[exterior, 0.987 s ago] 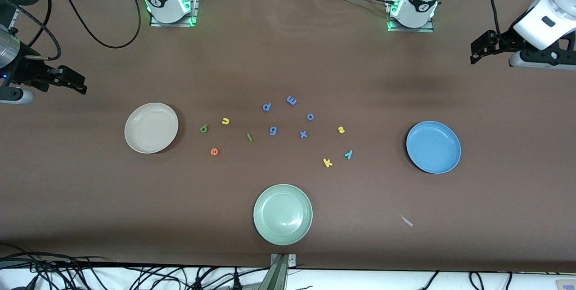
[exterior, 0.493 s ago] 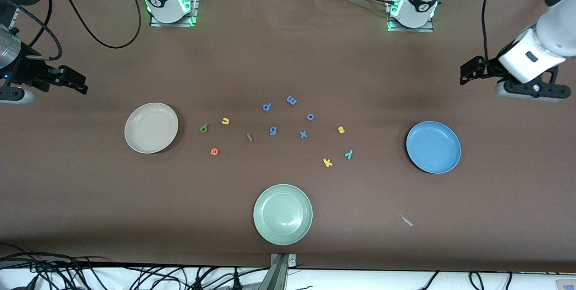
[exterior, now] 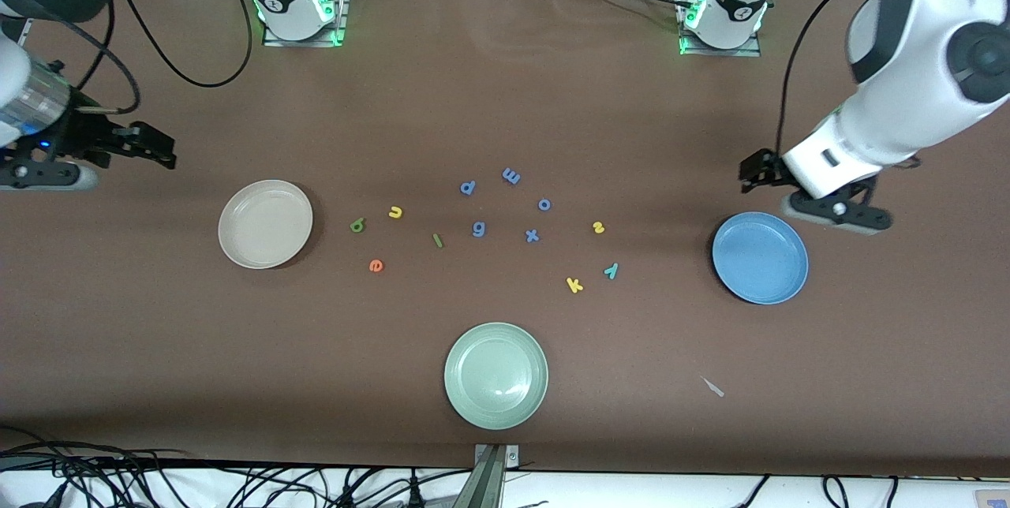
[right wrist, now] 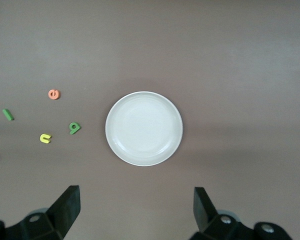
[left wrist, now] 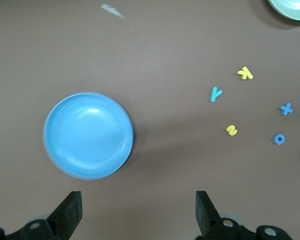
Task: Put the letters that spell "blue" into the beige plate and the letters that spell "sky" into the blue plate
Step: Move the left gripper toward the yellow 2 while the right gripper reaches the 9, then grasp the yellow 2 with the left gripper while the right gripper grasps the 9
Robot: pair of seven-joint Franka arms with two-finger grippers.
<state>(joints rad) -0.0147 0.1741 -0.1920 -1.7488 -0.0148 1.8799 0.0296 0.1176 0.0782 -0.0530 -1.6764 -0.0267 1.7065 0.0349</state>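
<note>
Brown surface [exterior: 505,98] carries everything. Taking the pale green plate [exterior: 495,375] as landmark: the right pincer [exterior: 162,153] hangs wide and empty well toward the right arm's end, near the beige plate [exterior: 265,224]. Farther from the front camera than the green plate lie "b" [exterior: 357,225], "u" [exterior: 395,212], "e" [exterior: 375,265], "l" [exterior: 437,240], then periwinkle letters [exterior: 478,229], then "s" [exterior: 598,227], "k" [exterior: 574,284], "y" [exterior: 611,270]. Toward the left arm's end sits the blue plate [exterior: 760,258]; the left pincer [exterior: 750,174], seemingly just outside its rim, gapes wide, empty.
</note>
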